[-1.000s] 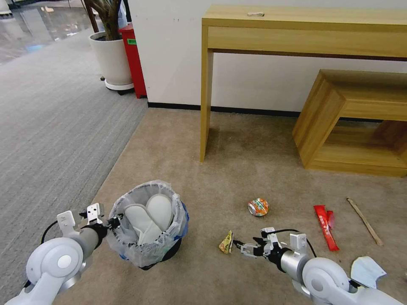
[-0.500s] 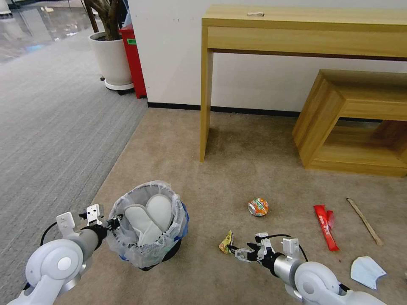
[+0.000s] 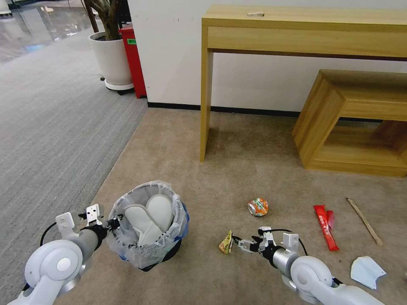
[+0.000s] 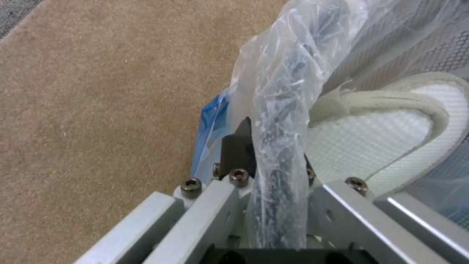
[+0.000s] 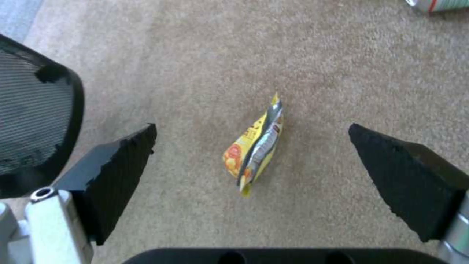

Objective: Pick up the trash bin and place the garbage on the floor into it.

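Observation:
The trash bin (image 3: 146,237), black and lined with a crinkly bag, holds two white slippers (image 3: 148,216). My left gripper (image 3: 114,222) is shut on its rim; in the left wrist view the gripper (image 4: 273,150) pinches the bagged rim (image 4: 283,110) beside a slipper (image 4: 391,128). My right gripper (image 3: 235,244) stands open low over the beige floor (image 3: 237,169), just right of a yellow wrapper (image 3: 226,242). That wrapper (image 5: 254,146) lies between the spread fingers (image 5: 117,168), untouched. More garbage lies to the right: a crushed can (image 3: 258,207), a red wrapper (image 3: 325,225), a wooden stick (image 3: 364,221) and a blue mask (image 3: 367,271).
A tall wooden table (image 3: 296,29) and a low wooden bench (image 3: 352,123) stand against the wall ahead. Grey striped carpet (image 3: 51,127) runs on the left, with a potted plant (image 3: 111,55) and a red box (image 3: 133,59) at the back. The bin's mesh wall (image 5: 34,121) is close beside the right gripper.
My right forearm has swung lower and to the left, uncovering the blue mask; its open gripper stays by the yellow wrapper. The left gripper and the bin have not moved.

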Motion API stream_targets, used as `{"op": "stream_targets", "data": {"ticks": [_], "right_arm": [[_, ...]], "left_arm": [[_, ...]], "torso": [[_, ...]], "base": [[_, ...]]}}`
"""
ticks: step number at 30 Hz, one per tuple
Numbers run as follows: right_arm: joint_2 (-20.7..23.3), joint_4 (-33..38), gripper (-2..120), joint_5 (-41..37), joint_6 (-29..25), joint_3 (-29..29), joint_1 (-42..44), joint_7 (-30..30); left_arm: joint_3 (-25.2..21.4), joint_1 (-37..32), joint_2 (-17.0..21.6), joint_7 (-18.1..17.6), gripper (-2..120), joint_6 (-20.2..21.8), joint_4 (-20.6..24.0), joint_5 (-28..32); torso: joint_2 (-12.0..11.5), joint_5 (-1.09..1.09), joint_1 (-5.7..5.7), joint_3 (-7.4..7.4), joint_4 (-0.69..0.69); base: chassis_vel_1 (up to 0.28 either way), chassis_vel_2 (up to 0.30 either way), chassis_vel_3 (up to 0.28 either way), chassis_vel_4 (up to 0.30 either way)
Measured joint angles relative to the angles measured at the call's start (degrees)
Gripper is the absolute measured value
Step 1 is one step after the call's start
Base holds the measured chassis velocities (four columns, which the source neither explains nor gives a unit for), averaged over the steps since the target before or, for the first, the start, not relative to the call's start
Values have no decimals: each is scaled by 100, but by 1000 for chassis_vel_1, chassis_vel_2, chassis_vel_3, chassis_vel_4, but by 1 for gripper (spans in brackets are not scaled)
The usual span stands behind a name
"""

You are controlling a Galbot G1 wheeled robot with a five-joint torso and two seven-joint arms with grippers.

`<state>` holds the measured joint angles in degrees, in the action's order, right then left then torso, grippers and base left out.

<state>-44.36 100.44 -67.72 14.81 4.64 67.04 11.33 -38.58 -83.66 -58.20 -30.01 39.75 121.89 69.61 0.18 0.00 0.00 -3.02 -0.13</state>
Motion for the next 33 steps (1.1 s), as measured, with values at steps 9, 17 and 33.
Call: {"op": "stream_targets", "data": {"ticks": [9, 17, 33], "right_arm": [[-211, -423, 99, 114, -20, 150, -113, 13], [-342, -718, 96, 217, -34, 301, -200, -57], [-479, -1004, 94, 359, -38, 481, -366, -221]], "left_arm": [[0, -2, 3, 2, 0, -2, 9, 1], [-12, -2, 19, 1, 0, -2, 22, 18], [-40, -36, 23, 1, 0, -4, 45, 23]], "torso": [[0, 0, 0, 0, 0], [0, 0, 0, 0, 0], [0, 0, 0, 0, 0]], "base": [[0, 0, 0, 0], [0, 0, 0, 0], [0, 0, 0, 0]]}}
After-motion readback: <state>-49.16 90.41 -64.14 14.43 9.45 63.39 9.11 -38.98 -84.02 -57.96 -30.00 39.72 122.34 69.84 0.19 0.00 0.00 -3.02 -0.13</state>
